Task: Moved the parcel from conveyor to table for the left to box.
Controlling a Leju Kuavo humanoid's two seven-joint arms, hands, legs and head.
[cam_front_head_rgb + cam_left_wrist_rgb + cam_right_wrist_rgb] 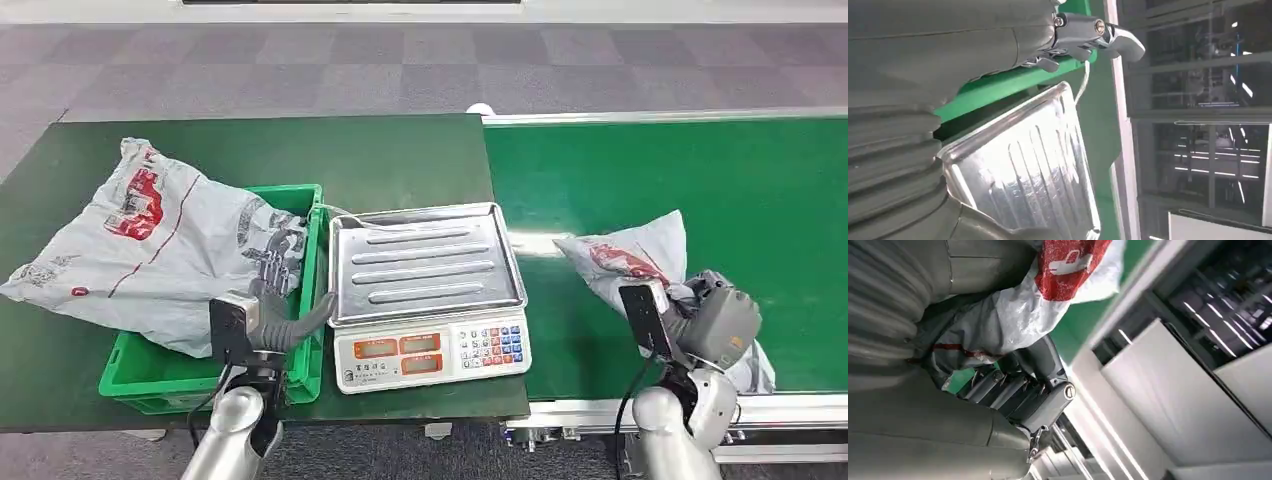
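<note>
Head view, read left to right. At your far left a large grey plastic bag with red print point(150, 240) lies across the dark green table point(400, 160), draped over the left rim of a green crate point(300, 300) and partly inside it. The left hand point(285, 320) sits at the crate's near right corner, between crate and scale, fingers pointing toward the crate's far side; you see nothing in it, and the left wrist view shows the fingers point(1083, 30) extended and apart above the crate rim, so record it as open and empty.

Centre: an electronic scale point(430, 350) with a ribbed steel pan point(425, 262) stands just right of the crate, near the table's front edge. Its keypad faces you.

Right: the bright green conveyor point(700, 180) adjoins the table. The parcel point(625, 260), a smaller grey bag with a red mark, is held up above the belt near its front edge. The right hand point(715, 320) is on the parcel's near right end. In the right wrist view the dark fingers point(1023, 390) curl around bunched bag material point(1013, 320), so note it as gripping the parcel.
</note>
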